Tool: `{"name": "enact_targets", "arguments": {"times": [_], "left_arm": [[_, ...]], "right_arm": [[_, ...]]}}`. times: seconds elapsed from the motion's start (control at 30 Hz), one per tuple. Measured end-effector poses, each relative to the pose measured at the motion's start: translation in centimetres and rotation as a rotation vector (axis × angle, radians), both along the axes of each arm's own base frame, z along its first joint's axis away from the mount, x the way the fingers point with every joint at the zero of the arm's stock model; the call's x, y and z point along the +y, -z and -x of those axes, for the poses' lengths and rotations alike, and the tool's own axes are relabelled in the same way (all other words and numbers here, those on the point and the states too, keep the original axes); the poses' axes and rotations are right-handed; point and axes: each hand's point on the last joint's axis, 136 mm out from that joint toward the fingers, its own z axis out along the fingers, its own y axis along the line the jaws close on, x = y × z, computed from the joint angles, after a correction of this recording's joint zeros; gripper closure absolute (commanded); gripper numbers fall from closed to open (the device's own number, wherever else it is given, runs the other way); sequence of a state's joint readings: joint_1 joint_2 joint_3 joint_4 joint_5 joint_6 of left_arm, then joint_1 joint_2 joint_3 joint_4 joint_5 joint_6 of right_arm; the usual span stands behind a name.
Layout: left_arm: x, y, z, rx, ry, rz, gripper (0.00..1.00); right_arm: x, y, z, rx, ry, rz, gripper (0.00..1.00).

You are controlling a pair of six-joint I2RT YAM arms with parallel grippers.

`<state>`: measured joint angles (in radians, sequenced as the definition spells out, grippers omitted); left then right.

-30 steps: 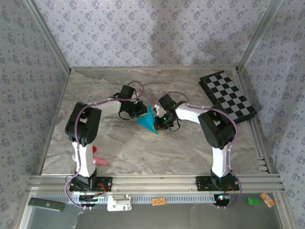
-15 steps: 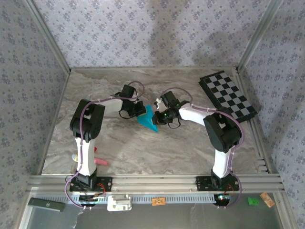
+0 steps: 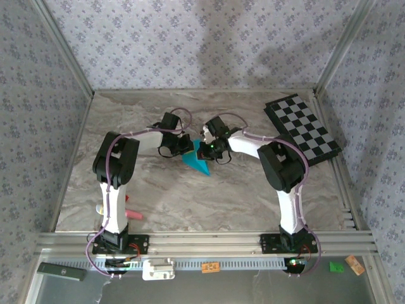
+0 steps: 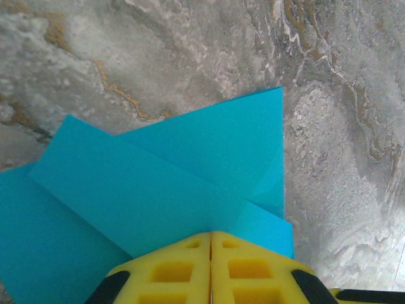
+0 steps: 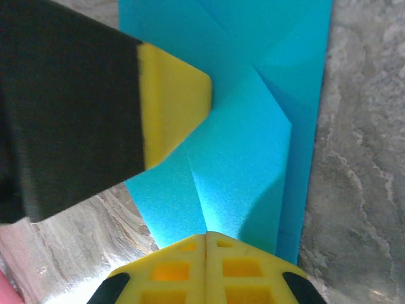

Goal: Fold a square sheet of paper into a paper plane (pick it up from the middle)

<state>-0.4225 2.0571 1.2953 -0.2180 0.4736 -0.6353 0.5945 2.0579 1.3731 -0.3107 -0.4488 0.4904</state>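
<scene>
Observer: Shift over the last second: the right tool [image 3: 206,150] has swung in toward the left tool [image 3: 183,147]. The two now sit close, with the sheet of paper [image 3: 198,164] between them and less of it showing.
Checker: Grip state?
Observer: Both tools are pressed together, each pressing down on the part-folded sheet over the middle of the surface [image 3: 253,202]. Flaps overlap; creases are visible.
Checker: Meaning?
Observer: Probably a fold being pressed flat. No narrow dart yet; several folds seem to remain.

White-black arms [image 3: 112,212], purple cables [image 3: 142,132], yellow fingertips [image 4: 171,272]
</scene>
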Motion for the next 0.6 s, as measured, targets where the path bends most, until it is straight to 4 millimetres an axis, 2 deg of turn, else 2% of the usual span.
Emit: {"name": "enact_targets", "arguments": {"times": [0.17, 0.4, 0.6], "left_arm": [[0.1, 0.1, 0.1, 0.006, -0.003, -0.006, 0.94], [0.3, 0.1, 0.1, 0.021, -0.018, -0.022, 0.94], [0.4, 0.2, 0.2, 0.044, -0.032, -0.028, 0.95]], "right_arm": [[0.0, 1.1, 0.5, 0.035, -0.006, 0.020, 0.95], [-0.2, 1.2, 1.0, 0.034, -0.046, 0.031, 0.95], [-1.6, 1.2, 3.7, 0.063, -0.095, 0.043, 0.95]]}}
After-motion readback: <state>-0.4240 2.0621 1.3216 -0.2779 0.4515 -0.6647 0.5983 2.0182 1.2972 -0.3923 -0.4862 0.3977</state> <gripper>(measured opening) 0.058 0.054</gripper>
